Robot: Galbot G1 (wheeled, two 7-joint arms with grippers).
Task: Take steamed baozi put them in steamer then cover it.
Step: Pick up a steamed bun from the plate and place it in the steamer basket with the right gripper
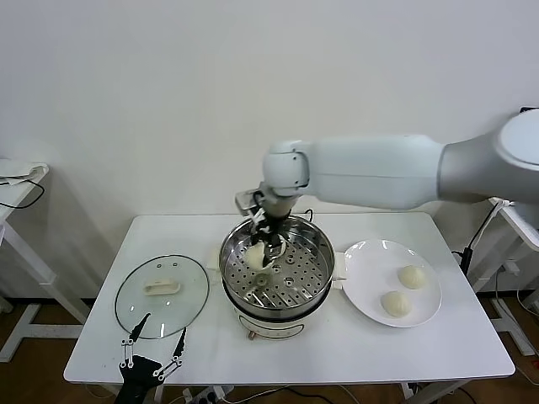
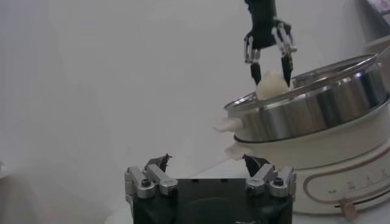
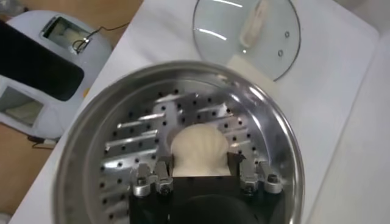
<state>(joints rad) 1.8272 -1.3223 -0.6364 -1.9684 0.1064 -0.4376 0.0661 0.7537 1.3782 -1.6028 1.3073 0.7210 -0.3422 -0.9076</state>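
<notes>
Left gripper point(image 1: 152, 343) hangs at the table's point(image 1: 101, 353) near edge with fingers spread wide, holding nothing, just in front of the glass lid point(image 1: 162, 296) lying flat on the table. At centre, the right gripper point(image 1: 264, 245) is clamped on one bun point(image 1: 255, 255) over the steamer's point(image 1: 278, 271) perforated tray. Two buns point(image 1: 412, 277) lie on the white plate point(image 1: 370, 261) at right.

The head camera looked forward and down from above at the whole white rectangular table point(image 1: 337, 353). The left wrist camera sat low near the table's front edge, facing sideways at the round shiny stainless-steel steamer point(image 2: 317, 109) from nearby. The right wrist camera looked straight down, close, into that steamer point(image 3: 183, 140). All three views shared it.
</notes>
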